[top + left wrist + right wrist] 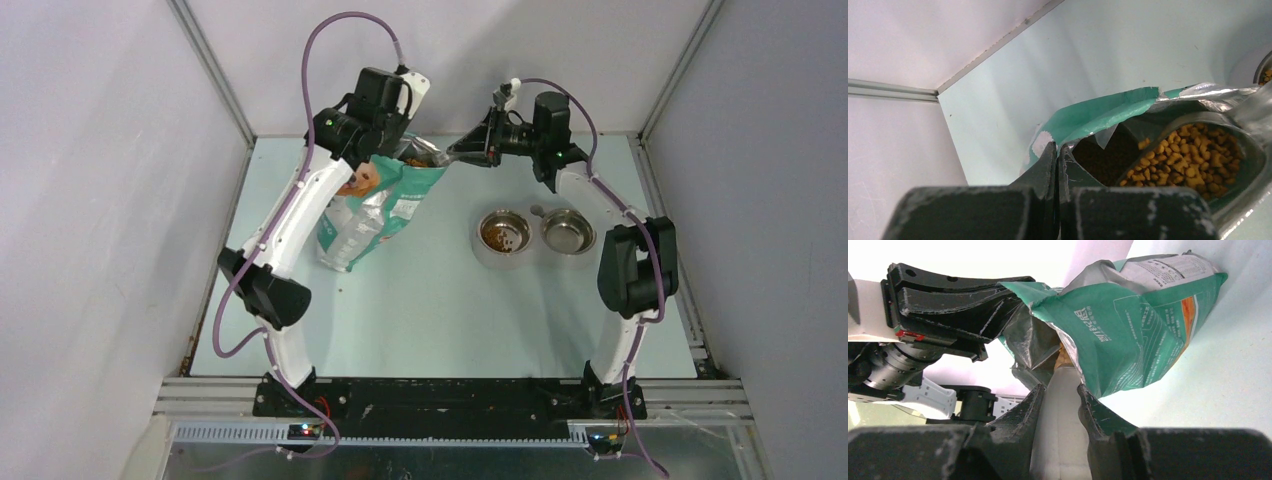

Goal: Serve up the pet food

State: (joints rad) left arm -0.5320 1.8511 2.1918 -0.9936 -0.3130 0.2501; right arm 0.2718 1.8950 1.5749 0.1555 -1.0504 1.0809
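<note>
At the bag (1128,325) mouth, left gripper (1057,157) pinched tight on its rim, right gripper (1060,392) clamped on scoop (1060,445) handle, scoop loaded with pet food (1188,155) inside bag, more in steel bowl (480,238).

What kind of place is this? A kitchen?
Probably a robot test booth, not a kitchen. Two white-and-black robot arms are bolted at a pale green table's near edge, plain walls with metal frame rails box it in, and a teal-green printed bag and two round steel bowls sit on it.
</note>
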